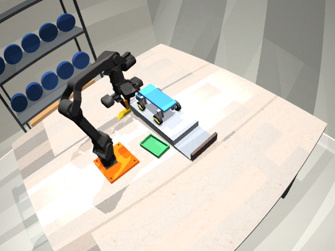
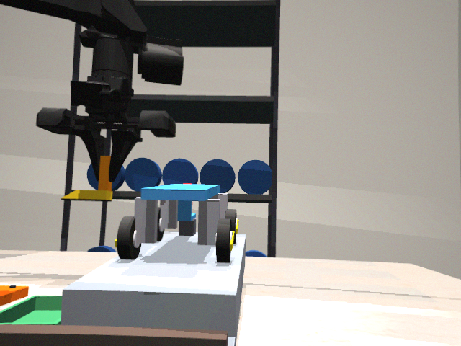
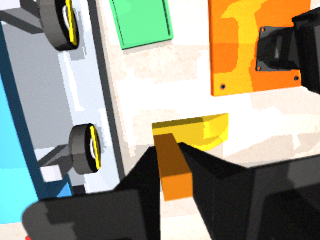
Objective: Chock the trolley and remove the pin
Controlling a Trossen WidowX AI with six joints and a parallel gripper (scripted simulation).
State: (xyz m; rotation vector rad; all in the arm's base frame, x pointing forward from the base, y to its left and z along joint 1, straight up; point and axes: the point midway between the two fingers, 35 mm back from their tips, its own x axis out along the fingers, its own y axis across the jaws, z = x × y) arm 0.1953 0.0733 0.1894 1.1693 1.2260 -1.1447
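Gripper: fingertips [image 1: 126, 103] [image 2: 105, 174] clamped on the handle of the chock.
Chock: yellow body [image 1: 123, 113] [image 2: 87, 194] [image 3: 192, 132] held raised, beside the ramp [image 1: 154, 123] [image 2: 156, 308] [image 3: 107, 90] on the tray side, apart from every wheel.
Trolley: blue deck [image 1: 157, 97] [image 2: 178, 192] [image 3: 11, 165] up; wheels on the ramp.
Stop pin: red head [image 1: 138, 89] [image 2: 187, 184] [image 3: 28, 238] at the uphill end, near the gripper.
Tray: green [image 1: 154, 146] [image 2: 45, 311] [image 3: 144, 22], beside the ramp.
Strike risk: a low sideways approach could knock wheel or pin and release the trolley.
Placement risk: a skewed or short chock would leave a rolling gap.
Grip risk: ramp contact could twist the handle between the fingers.
Sequence risk: pulling the pin before chocking would let the trolley roll.
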